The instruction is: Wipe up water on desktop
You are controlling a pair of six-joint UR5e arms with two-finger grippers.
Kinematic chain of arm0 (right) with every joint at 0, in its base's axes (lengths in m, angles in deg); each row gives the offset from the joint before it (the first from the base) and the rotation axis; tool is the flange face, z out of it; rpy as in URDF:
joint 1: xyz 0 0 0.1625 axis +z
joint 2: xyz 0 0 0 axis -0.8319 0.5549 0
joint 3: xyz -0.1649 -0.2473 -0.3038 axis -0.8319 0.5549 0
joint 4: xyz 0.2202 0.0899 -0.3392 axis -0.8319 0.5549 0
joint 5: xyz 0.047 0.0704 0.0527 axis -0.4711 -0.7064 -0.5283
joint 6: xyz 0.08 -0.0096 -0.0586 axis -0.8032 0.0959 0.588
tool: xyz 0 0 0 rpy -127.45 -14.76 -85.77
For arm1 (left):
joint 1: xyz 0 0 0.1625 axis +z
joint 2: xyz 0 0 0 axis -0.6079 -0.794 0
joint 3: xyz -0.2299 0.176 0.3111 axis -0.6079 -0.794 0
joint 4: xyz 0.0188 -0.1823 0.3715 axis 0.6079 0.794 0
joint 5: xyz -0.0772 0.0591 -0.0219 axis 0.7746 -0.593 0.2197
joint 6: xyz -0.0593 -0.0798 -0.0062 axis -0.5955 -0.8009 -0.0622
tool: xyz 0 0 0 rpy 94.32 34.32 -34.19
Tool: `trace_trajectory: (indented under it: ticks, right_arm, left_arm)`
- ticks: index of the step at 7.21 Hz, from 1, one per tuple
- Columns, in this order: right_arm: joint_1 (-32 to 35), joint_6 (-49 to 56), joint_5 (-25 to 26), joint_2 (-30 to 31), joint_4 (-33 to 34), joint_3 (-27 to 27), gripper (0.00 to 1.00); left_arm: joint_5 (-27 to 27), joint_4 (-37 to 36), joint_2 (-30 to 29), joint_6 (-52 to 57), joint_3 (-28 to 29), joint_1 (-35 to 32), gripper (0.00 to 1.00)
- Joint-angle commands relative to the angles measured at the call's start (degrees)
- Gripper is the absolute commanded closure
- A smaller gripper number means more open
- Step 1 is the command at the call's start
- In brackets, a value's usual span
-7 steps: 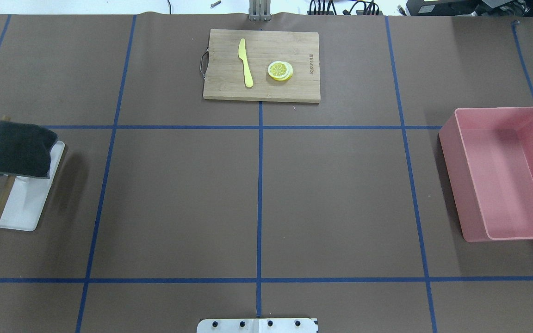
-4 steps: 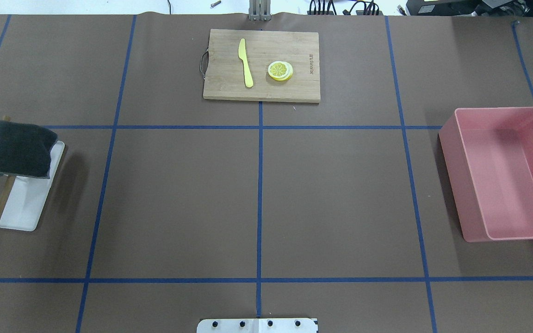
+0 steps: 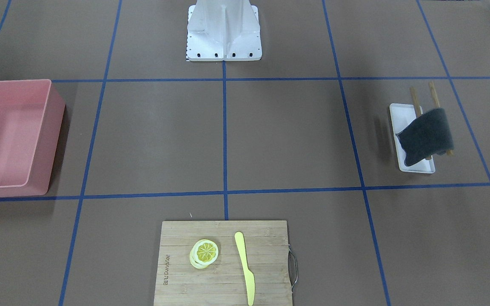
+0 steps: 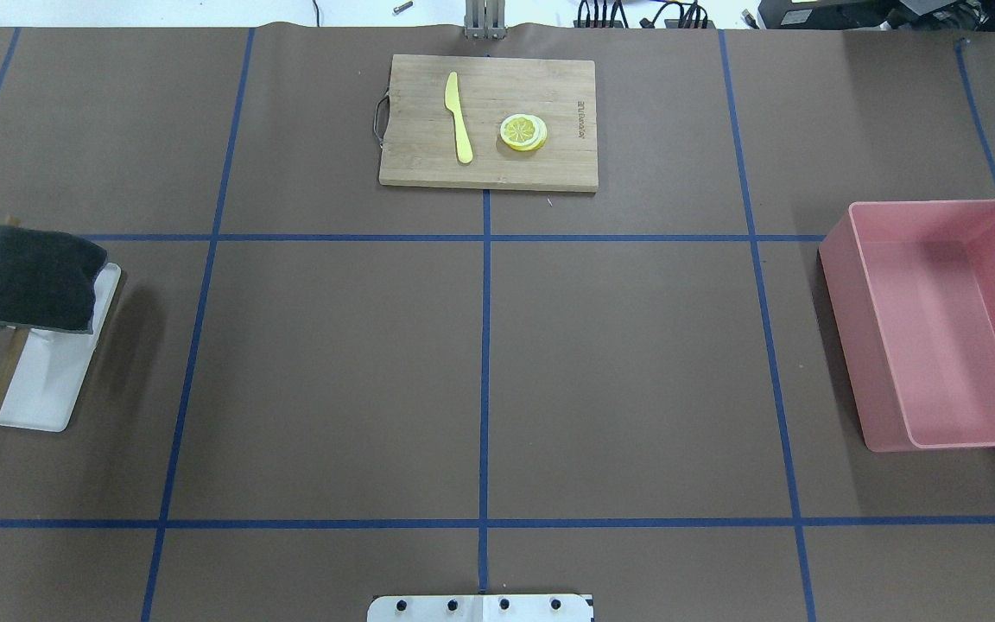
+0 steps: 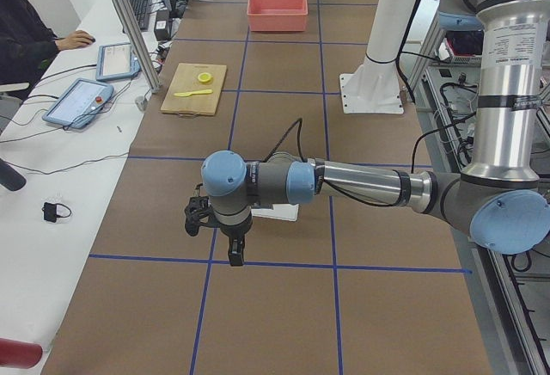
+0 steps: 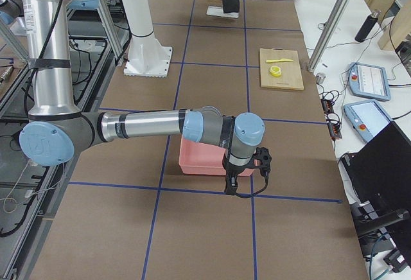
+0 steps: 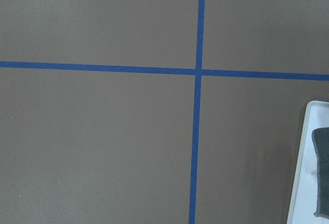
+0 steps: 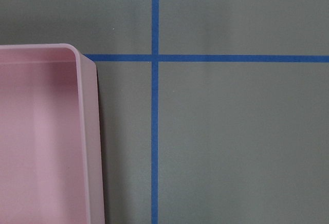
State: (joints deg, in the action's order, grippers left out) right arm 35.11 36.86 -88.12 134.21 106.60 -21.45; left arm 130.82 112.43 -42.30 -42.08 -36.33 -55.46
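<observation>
Everywhere in view, the brown tabletop (image 4: pixel 333 371) is spread flat beneath both arms and is divided into large rectangles by blue tape lines (image 4: pixel 484 363). The left arm (image 5: pixel 361 184) is stretched low across it at the robot's left end, and the left hand (image 5: pixel 234 255) is hung downward above a tape line, close to the white tray. Whether its fingers are apart or together cannot be told from that side view alone. The right arm (image 6: pixel 148 126) is extended likewise at the opposite end, with the right hand (image 6: pixel 228 189) pointed down just beside the pink bin; its state cannot be told either.

The pink bin (image 4: pixel 860 345) is set on the tabletop at the robot's right. A bamboo cutting board (image 4: pixel 549 164) is laid at the far middle edge, across from the robot's base. On the robot's left, a white tray (image 4: pixel 44 380) is placed with two wooden bars (image 3: pixel 415 102) above it, and a dark cloth (image 4: pixel 31 281) is draped over those bars. On the board, a yellow knife (image 4: pixel 459 117) and a lemon slice (image 4: pixel 522 131) are laid side by side, apart.
</observation>
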Motion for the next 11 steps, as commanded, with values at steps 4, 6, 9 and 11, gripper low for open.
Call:
trace_trajectory:
  ticks: [4, 6, 9, 11]
  right_arm:
    - [-0.09, -0.02, -0.15, -1.39, -0.52, -0.53, 0.0]
    - [-0.52, -0.02, 0.29, -3.15, -2.9, -0.8, 0.0]
    - [-0.7, -0.02, -0.76, -3.16, -2.9, -1.94, 0.0]
    - [-0.79, -0.11, -2.77, -2.37, -4.12, -1.33, 0.0]
  left_arm:
    - [0.0, 0.26, -0.56, -0.37, -5.1, 0.0, 0.02]
    - [-0.35, 2.96, -1.43, -0.46, -7.3, 0.0, 0.02]
    - [1.58, 4.92, -3.36, -10.82, -7.32, 3.67, 0.02]
    - [1.58, 6.14, -3.9, -18.91, -8.64, 7.71, 0.02]
